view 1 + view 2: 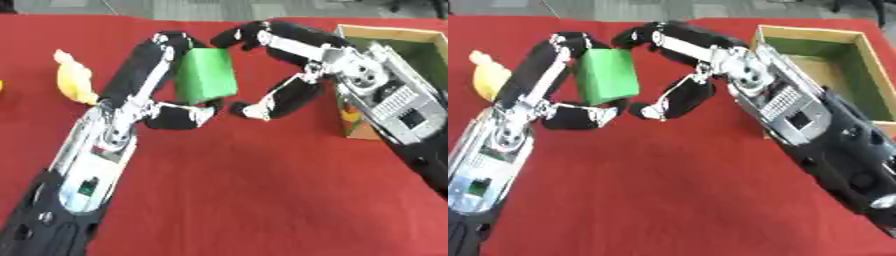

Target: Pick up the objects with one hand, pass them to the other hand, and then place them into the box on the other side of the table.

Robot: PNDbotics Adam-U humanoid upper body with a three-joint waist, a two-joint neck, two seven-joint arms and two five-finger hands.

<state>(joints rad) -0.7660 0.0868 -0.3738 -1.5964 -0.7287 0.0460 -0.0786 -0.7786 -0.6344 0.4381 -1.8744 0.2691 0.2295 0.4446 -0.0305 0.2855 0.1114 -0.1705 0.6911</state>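
Left eye view: a bright green rectangular block (pixel 206 74) sits upper centre of the frame above the red tablecloth (pixel 262 200), pinched between the curled fingers and thumb of the left hand (pixel 153 87). The right hand (pixel 293 70), reaching in from the right, curves its fingers and thumb around the block's right side without clear contact. An open cardboard box (pixel 859 65) stands upper right; a yellow lumpy object (pixel 74 80) lies at left.
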